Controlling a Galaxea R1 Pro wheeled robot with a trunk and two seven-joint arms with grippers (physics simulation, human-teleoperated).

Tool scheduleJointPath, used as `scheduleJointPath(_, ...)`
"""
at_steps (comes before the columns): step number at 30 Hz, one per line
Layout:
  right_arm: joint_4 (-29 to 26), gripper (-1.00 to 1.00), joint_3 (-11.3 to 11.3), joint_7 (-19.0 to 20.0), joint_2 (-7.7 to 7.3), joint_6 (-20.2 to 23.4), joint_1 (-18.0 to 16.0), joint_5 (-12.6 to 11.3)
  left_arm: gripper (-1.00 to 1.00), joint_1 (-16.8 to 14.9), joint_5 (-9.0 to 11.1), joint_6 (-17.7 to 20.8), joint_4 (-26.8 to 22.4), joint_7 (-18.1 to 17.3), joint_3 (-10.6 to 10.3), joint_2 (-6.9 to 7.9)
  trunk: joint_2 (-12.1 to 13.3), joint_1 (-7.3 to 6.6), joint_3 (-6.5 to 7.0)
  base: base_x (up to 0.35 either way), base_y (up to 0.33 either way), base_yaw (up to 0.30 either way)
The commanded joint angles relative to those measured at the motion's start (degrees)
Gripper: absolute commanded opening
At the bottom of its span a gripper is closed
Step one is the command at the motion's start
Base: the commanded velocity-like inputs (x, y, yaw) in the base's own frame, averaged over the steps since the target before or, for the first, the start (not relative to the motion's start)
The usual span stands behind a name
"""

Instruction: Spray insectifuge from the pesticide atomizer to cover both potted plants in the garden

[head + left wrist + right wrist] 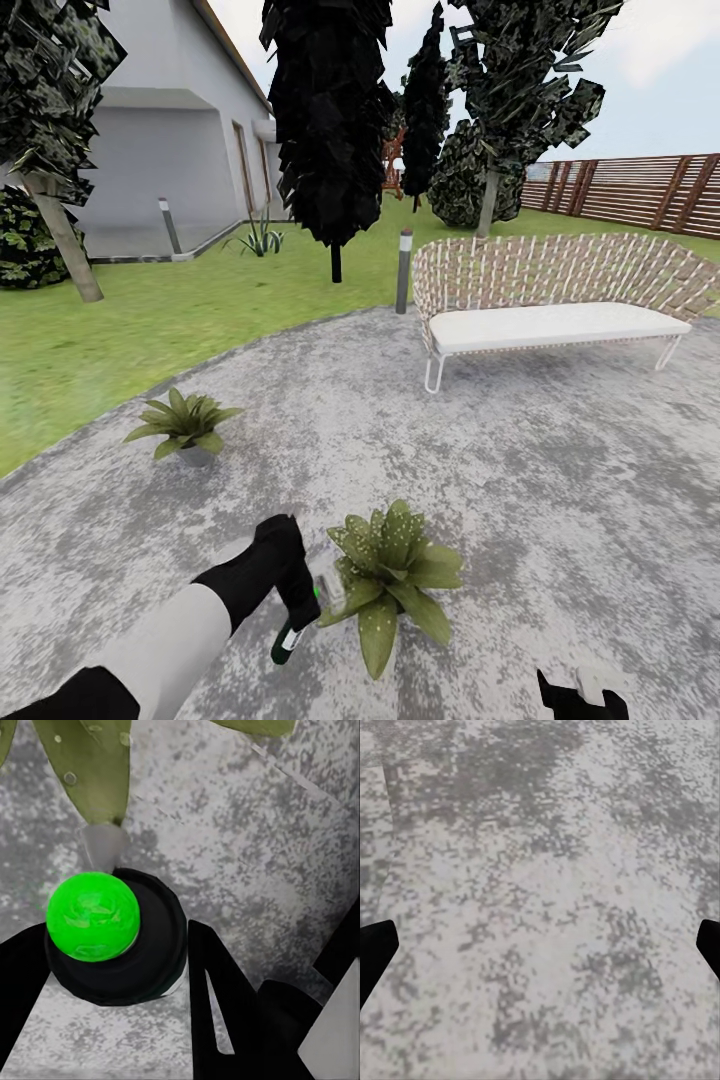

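Paving (560, 470) of mottled grey holds two potted plants: a near one (392, 575) speckled white, a far one (185, 425) well apart and seemingly unsprayed, likely missed if spraying stops. The left gripper (290, 580) pinches the pesticide atomizer (290, 630) beside the near plant. The left wrist view reveals droplets on a leaf (90, 765) and the nozzle (103, 844). The right gripper's fingers (375, 952) stand spread over bare paving.
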Motion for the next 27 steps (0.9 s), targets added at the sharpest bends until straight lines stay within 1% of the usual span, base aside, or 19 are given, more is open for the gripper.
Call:
scheduleJointPath(1, 0.02, 1.00, -0.49, 0.44, 0.02, -0.22, -0.05, 0.17, -1.00, 0.77, -0.36, 0.34, 0.06, -0.31, -0.01, 0.03, -0.02, -0.01, -0.05, 0.000, 0.000, 0.000)
scheduleJointPath(4, 0.02, 1.00, -0.49, 0.44, 0.02, -0.22, -0.05, 0.17, -1.00, 3.79, -0.35, 0.21, 0.07, -0.15, -0.06, 0.05, -0.02, -0.01, -0.05, 0.000, 0.000, 0.000)
scheduleJointPath(10, 0.02, 1.00, -0.49, 0.44, 0.02, -0.22, -0.05, 0.17, -1.00, 7.79, -0.27, 0.05, 0.07, -0.12, -0.09, 0.05, -0.02, -0.01, -0.05, 0.000, 0.000, 0.000)
scheduleJointPath(14, 0.02, 1.00, -0.49, 0.44, 0.02, -0.22, -0.05, 0.17, -1.00, 8.41, -0.28, 0.00, -0.44, -0.12, -0.08, -0.13, -0.02, -0.01, -0.05, 0.000, 0.000, 0.000)
scheduleJointPath(16, 0.02, 1.00, -0.49, 0.44, 0.01, -0.22, -0.05, 0.17, -1.00, 8.38, -0.25, 0.04, -1.08, -0.05, -0.04, -0.74, -0.02, -0.01, -0.05, 0.000, 0.000, 0.000)
scheduleJointPath(17, 0.02, 1.00, -0.49, 0.47, 0.01, -0.22, -0.05, 0.17, -1.00, 8.29, -0.31, 0.10, -1.99, -0.01, -0.02, -1.37, -0.02, -0.01, -0.05, 0.000, 0.000, 0.000)
scheduleJointPath(19, 0.02, 1.00, -0.49, 0.45, 0.02, -0.22, -0.05, 0.17, -1.00, 7.99, -0.35, 0.27, -4.05, 0.00, -0.01, -1.99, -0.02, -0.01, -0.05, 0.000, 0.000, 0.000)
scheduleJointPath(21, 0.02, 1.00, -0.49, 0.47, 0.00, -0.22, -0.05, 0.17, -1.00, 7.72, -0.32, 0.63, -6.20, -0.07, 0.00, -2.23, -0.02, -0.01, -0.05, 0.000, 0.000, 0.000)
scheduleJointPath(24, 0.02, 1.00, -0.49, 0.45, -0.02, -0.22, -0.05, 0.17, -1.00, 7.77, -0.36, 0.64, -6.72, 0.00, -0.03, -2.19, -0.02, -0.01, -0.05, 0.000, 0.000, 0.000)
scheduleJointPath(25, 0.02, 1.00, -0.49, 0.44, -0.02, -0.22, -0.05, 0.17, -1.00, 8.01, -0.36, 0.50, -6.62, 0.03, -0.01, -1.98, -0.02, -0.01, -0.05, 0.000, 0.000, 0.000)
scheduleJointPath(27, 0.02, 1.00, -0.49, 0.45, -0.01, -0.22, -0.05, 0.17, -1.00, 9.21, -0.30, 0.25, -5.32, 0.01, 0.00, -1.00, -0.02, -0.01, -0.05, 0.000, 0.000, 0.000)
